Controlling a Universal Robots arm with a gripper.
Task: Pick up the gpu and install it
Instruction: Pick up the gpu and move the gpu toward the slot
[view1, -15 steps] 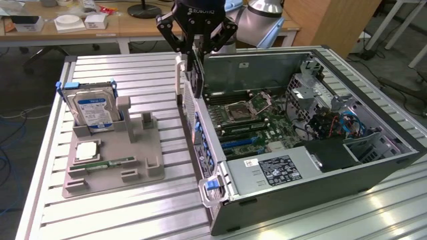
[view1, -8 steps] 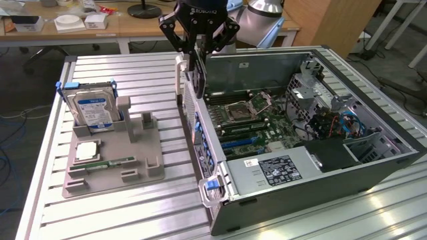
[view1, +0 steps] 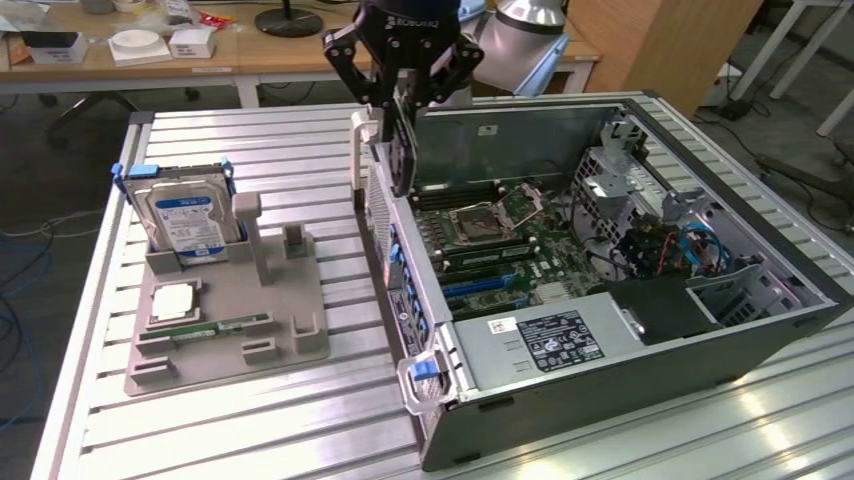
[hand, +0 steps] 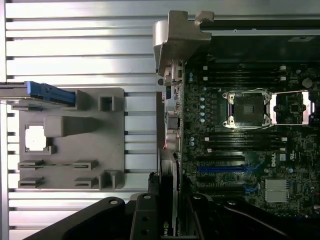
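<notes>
**Gripper holds the gpu on edge above the case's rear wall**

Black gripper (view1: 403, 105) (hand: 167, 212) fingers are clamped on the top edge of the gpu (view1: 400, 160) (hand: 168, 170), so the card hangs on edge beneath them, clear of the table (view1: 267, 430) (hand: 75, 40). It is a thin, flat, dark rectangular board, seen as little more than a narrow strip in the wrist view. At one end it has a silvery metal bracket (view1: 358, 150) (hand: 177, 35) with a bent tab at its tip. The card hangs directly over the rear wall of the open computer case (view1: 574, 400), along the edge of the motherboard (view1: 494, 250) (hand: 240, 145). The empty CPU socket (view1: 483, 218) (hand: 247, 107) lies just inside.

Beside the case, toward the table edge at the exterior view's left, sits a grey holder (view1: 254, 330) (hand: 80, 150). A silver hard drive (view1: 187, 220) with a blue-white label stands upright in its far corner, and a slim green memory stick (view1: 220, 327) lies in a slot nearer the table's front edge.
</notes>
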